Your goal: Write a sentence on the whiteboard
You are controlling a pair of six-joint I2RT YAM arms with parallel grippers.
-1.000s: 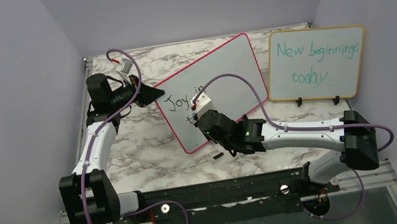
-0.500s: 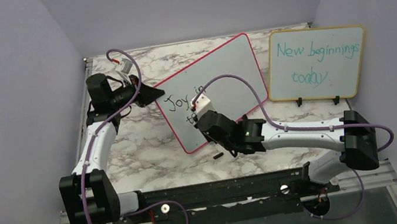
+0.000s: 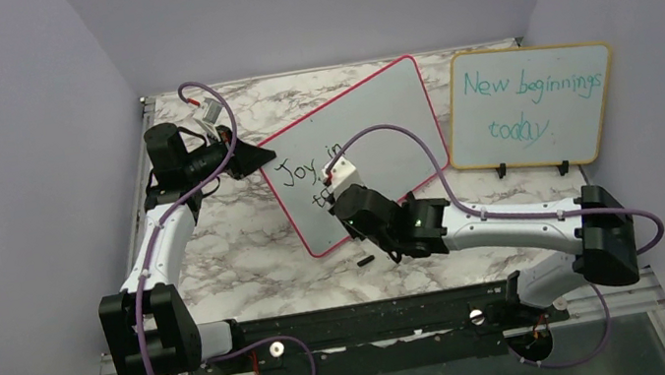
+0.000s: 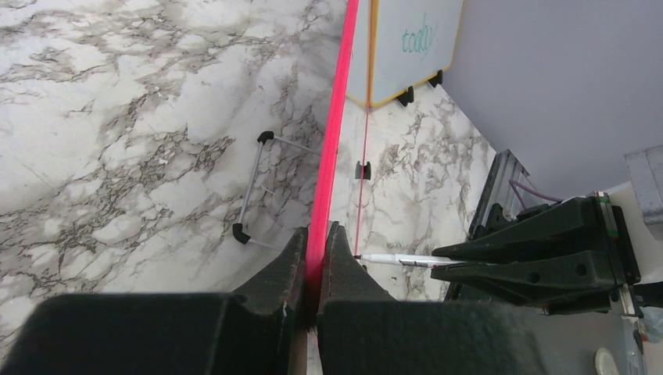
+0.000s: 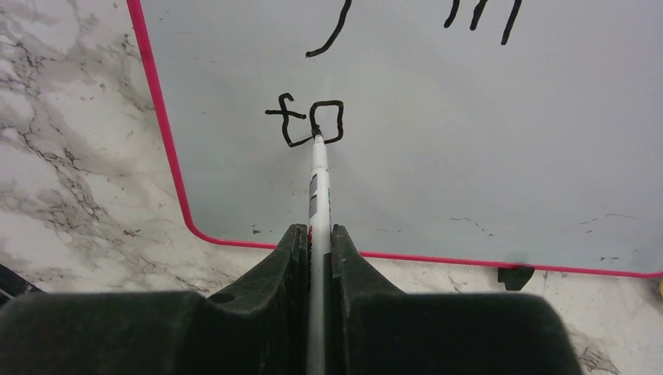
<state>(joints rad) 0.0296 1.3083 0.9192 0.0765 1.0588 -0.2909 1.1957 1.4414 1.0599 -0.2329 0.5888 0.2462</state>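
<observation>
Writing legible? (A)
Black sentence (image 3: 306, 169) on the whiteboard (image 3: 378, 121): "Joy in", under it "to". Yellow-framed board (image 3: 533, 108), just right of the whiteboard, reads "New beginnings today" in teal (B)
Right gripper (image 5: 319, 234)? (A)
Jaws pressed together on a white marker (image 5: 318, 183); its tip touches the whiteboard at the "o" of "to", close to a rounded corner of the frame (B)
Left gripper (image 4: 316, 248)? (A)
Clamped on the whiteboard's red-pink frame at its left end; the whiteboard runs away from those jaws, edge-on in the left wrist view (B)
</observation>
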